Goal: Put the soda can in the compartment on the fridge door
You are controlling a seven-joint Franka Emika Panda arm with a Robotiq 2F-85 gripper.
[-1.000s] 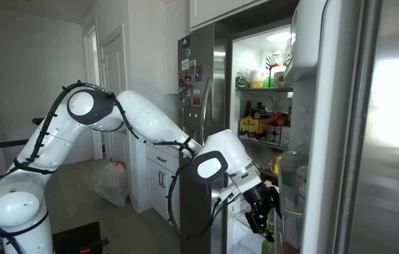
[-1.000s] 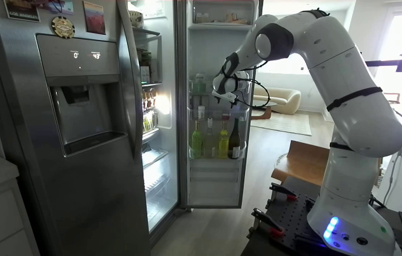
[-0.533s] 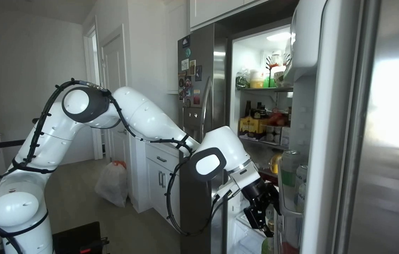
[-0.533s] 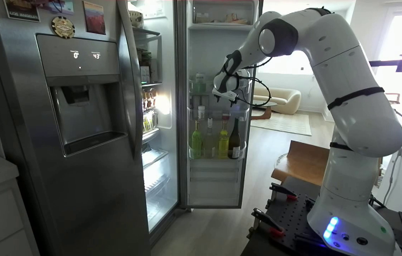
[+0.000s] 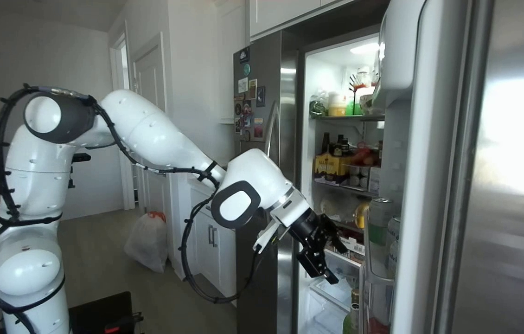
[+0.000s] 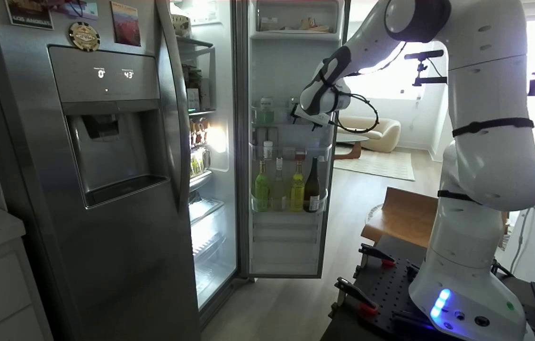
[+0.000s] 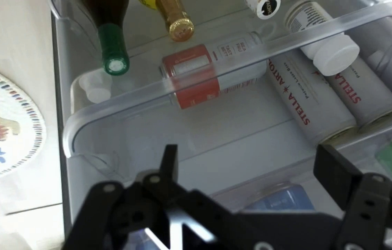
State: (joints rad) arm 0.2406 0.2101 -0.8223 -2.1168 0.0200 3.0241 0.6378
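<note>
The soda can (image 7: 199, 93), red with a white end, lies on its side in a clear compartment (image 7: 137, 97) of the fridge door, seen in the wrist view. In an exterior view it appears as a small red patch (image 6: 300, 155) behind the compartment front. The fridge door (image 5: 436, 195) stands wide open; its white lining (image 6: 286, 246) shows in an exterior view. My gripper (image 7: 248, 156) is open and empty, above and apart from the can. In both exterior views the gripper (image 5: 337, 263) (image 6: 304, 124) hangs in front of the door compartments.
Two Stella cans (image 7: 310, 97) and a white-capped bottle (image 7: 321, 34) share the compartment. Several bottles (image 6: 298, 189) stand below. Cans (image 5: 381, 222) stand in an upper door compartment. Fridge shelves (image 5: 348, 185) and a dispenser door (image 6: 111, 142) are nearby.
My open gripper has moved up and back toward the robot's base, away from the door compartments. The fridge door has shifted very slightly. The can's red patch has stayed put.
</note>
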